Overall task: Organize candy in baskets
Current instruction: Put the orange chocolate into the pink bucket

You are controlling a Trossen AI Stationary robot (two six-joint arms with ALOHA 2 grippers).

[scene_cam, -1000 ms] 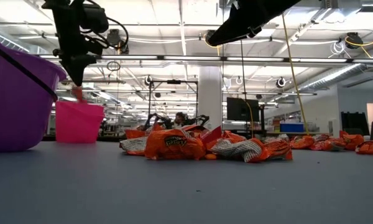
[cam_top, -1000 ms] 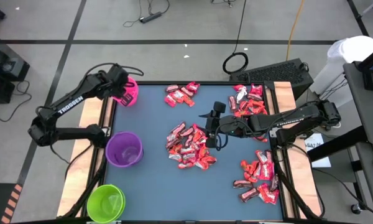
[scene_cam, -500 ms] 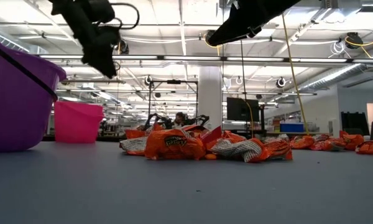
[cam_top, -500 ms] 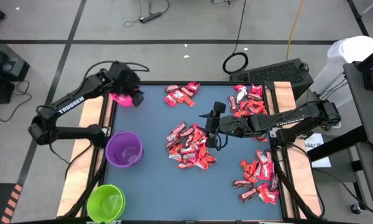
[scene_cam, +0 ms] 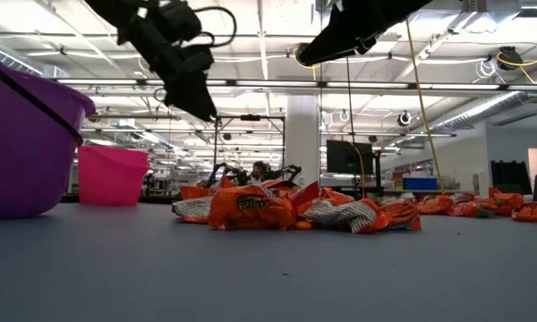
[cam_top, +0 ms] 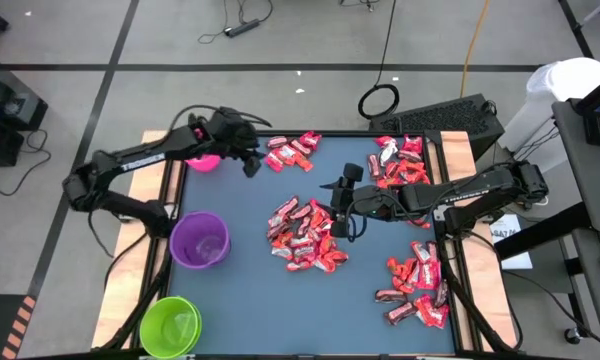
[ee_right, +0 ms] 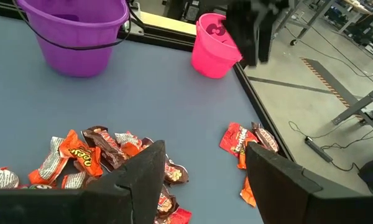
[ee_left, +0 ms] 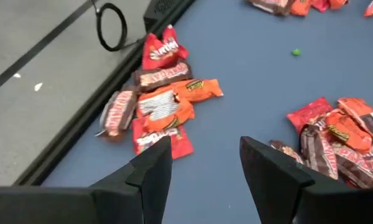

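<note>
Candy in red, orange and brown wrappers lies in piles on the blue table: a far-left pile (cam_top: 290,150) (ee_left: 158,106), a middle pile (cam_top: 305,235), a far-right pile (cam_top: 400,160) and a near-right pile (cam_top: 418,290). The pink basket (cam_top: 205,160) (ee_right: 214,53), purple basket (cam_top: 200,240) and green basket (cam_top: 170,325) stand along the left edge. My left gripper (cam_top: 250,160) (ee_left: 205,168) hangs open in the air between the pink basket and the far-left pile, slanting down. My right gripper (cam_top: 340,205) (ee_right: 202,174) is open above the middle pile's far right edge.
The table's raised dark rim (cam_top: 185,180) runs beside the baskets. A tiny green speck (ee_left: 295,52) lies on the table beyond the far-left pile. Bare blue surface (cam_top: 250,300) lies between the green basket and the near-right pile. Cables and a keyboard-like device (cam_top: 440,115) sit past the far edge.
My left gripper has swung from above the pink basket toward the table's right, to beside the far-left candy pile, and has tipped from pointing straight down to slanting forward. A small reddish piece seen under its fingers over the pink basket no longer shows.
</note>
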